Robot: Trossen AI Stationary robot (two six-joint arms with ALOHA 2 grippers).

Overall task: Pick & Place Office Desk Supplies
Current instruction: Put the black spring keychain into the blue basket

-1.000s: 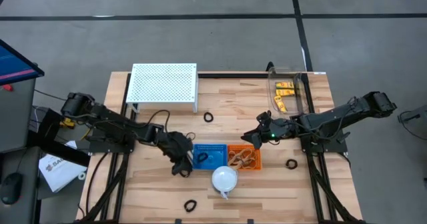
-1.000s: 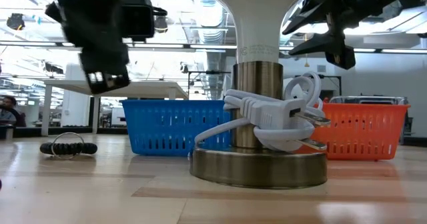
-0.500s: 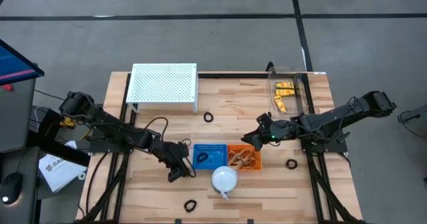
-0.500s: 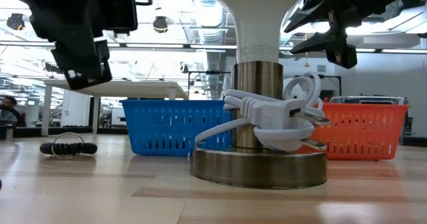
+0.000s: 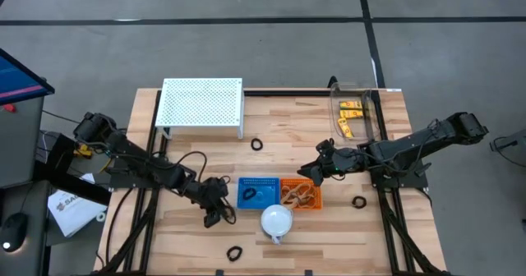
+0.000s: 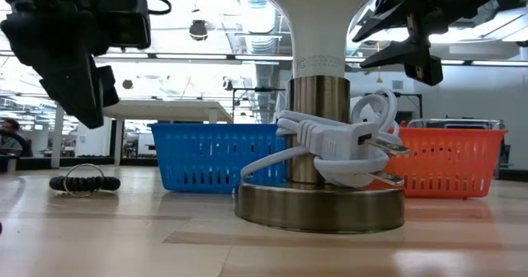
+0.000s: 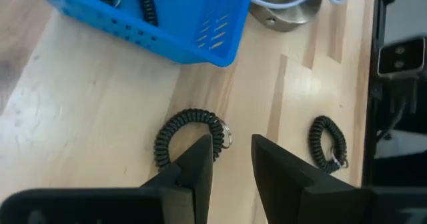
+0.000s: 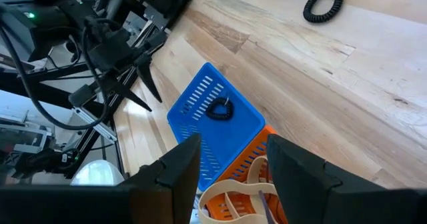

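Light wood table [image 5: 197, 235] is sitting in a big grey-floored hall, lamp label probably unreadable, left gripper [image 7: 230, 159] and right gripper [image 8: 230, 159] both hanging parted, holding nothing.

I see a black coiled ring [image 6: 84, 181] on the desk [image 6: 124, 236], left of the blue basket [image 6: 216, 157] and lamp base [image 6: 320, 206].

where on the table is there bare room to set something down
Bare wood lies between the white rack and the clear bin, with only one black ring there, and along the left edge beside the rack. The middle front is crowded: blue basket, orange basket, lamp, and left gripper over another coil.
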